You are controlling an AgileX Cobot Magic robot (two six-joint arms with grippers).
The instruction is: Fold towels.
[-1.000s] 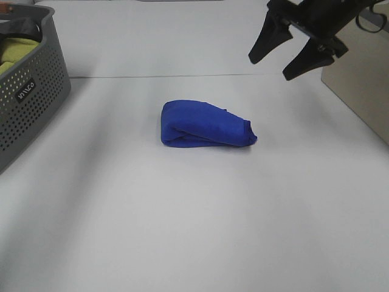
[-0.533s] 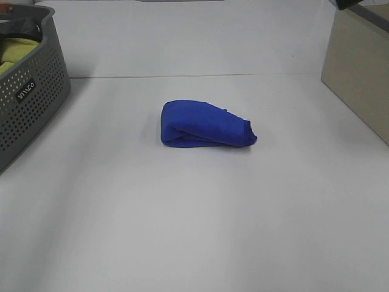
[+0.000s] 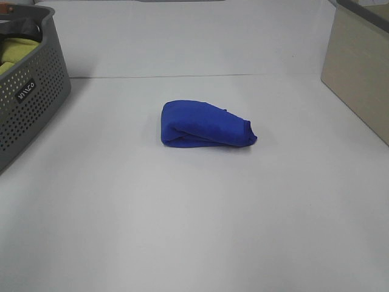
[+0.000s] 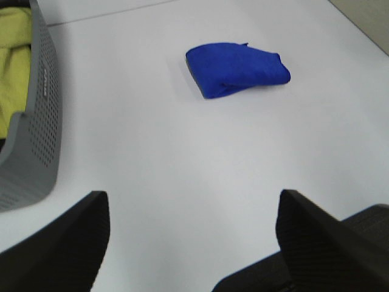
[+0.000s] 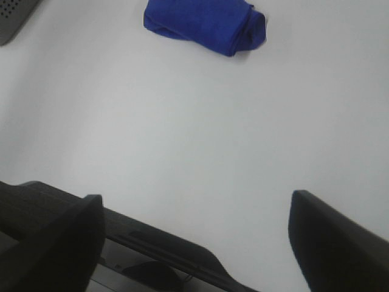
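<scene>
blue plush, folded into a thick bundle, the towel [image 3: 206,125] lies alone near the middle of the white table [image 3: 182,219], with nothing touching it. its rounded fold faces the basket side; the hemmed end, on the other side, tapers to a blunt point.

left gripper [image 4: 191,240]: only the two dark finger [image 4: 67,243] tips show in its wrist view, spread wide, with bare table between them. it holds nothing and hangs well short of the towel [image 4: 237,69]. right gripper [image 5: 194,240]: likewise splayed wide and empty, one fingertip [image 5: 331,243] at each lower corner, the towel [image 5: 206,24] far off near the upper edge of that view. neither gripper appears in the high view.

grey basket [image 3: 27,97] with a perforated wall sits at the table's left edge, cut off by the frame; a yellow-green cloth [image 3: 15,52] shows inside, only partly visible, and something dark lies over it that i cannot make out. the label on the wall is too small to read. a beige box [image 3: 358,67] is cropped at the right edge. a dark bar of the rig crosses the low part of the right wrist view, blurred. no tag can be made out on the towel.
</scene>
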